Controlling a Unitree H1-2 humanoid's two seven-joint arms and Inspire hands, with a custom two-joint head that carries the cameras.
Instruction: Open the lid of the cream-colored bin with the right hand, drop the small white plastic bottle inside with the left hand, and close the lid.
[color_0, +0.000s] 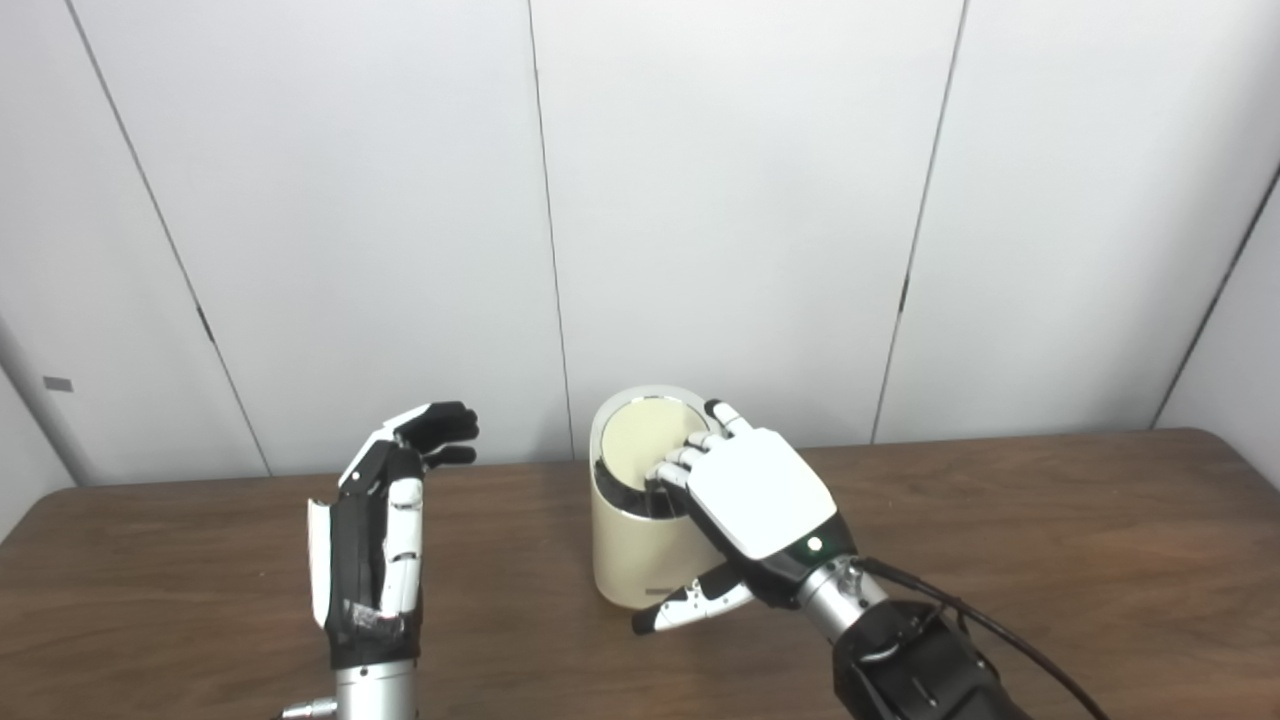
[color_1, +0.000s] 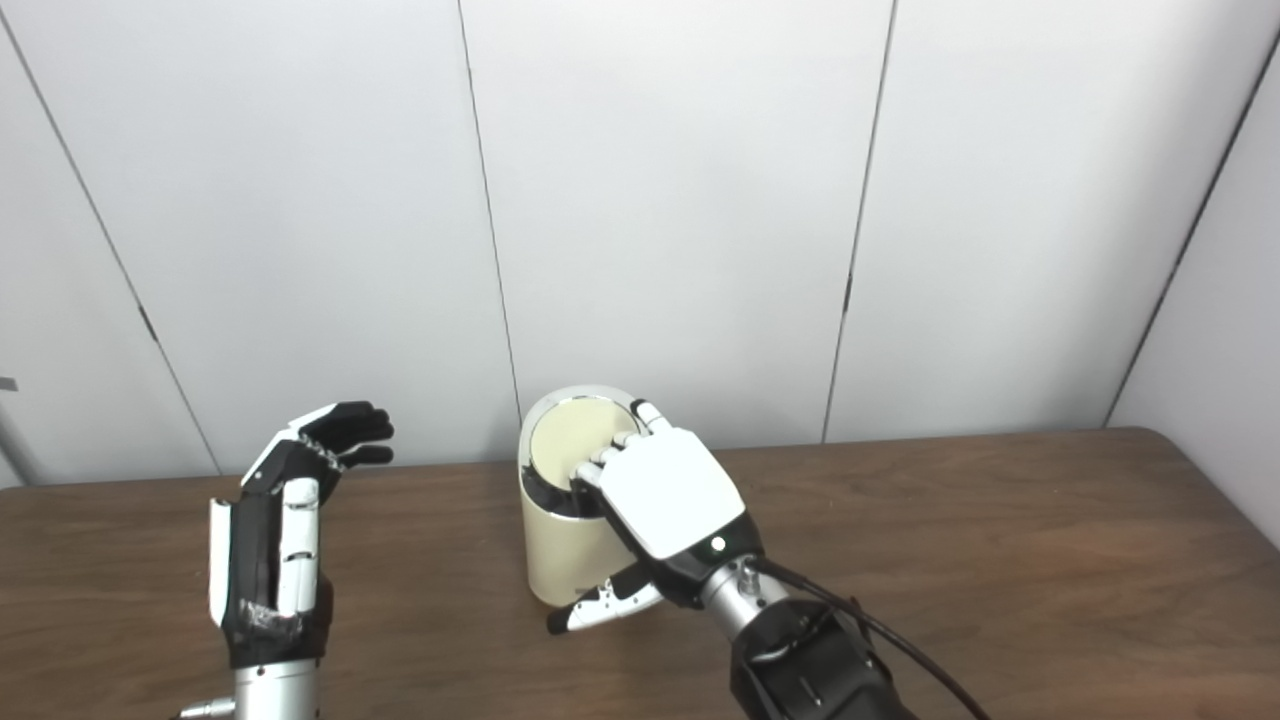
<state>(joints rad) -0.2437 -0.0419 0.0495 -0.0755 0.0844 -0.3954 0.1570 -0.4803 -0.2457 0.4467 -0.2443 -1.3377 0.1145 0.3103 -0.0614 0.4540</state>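
Observation:
The cream-colored bin (color_0: 625, 560) stands upright at the middle of the wooden table (color_0: 1050, 570), near its back edge. Its round lid (color_0: 645, 435) is tilted, with a dark gap showing along the near rim. My right hand (color_0: 755, 490) lies over the bin's right side, its fingers resting on the lid's near edge and its thumb hanging beside the bin's wall. It grips nothing. Well to the left of the bin, my left hand (color_0: 385, 520) is raised upright and stands open and empty. No small white bottle is visible in either view.
White wall panels (color_0: 740, 200) rise directly behind the table. A black cable (color_0: 1000, 630) runs from my right wrist toward the bottom right. Bare wood (color_1: 1000, 560) stretches to the right of the bin and between the left hand and the bin.

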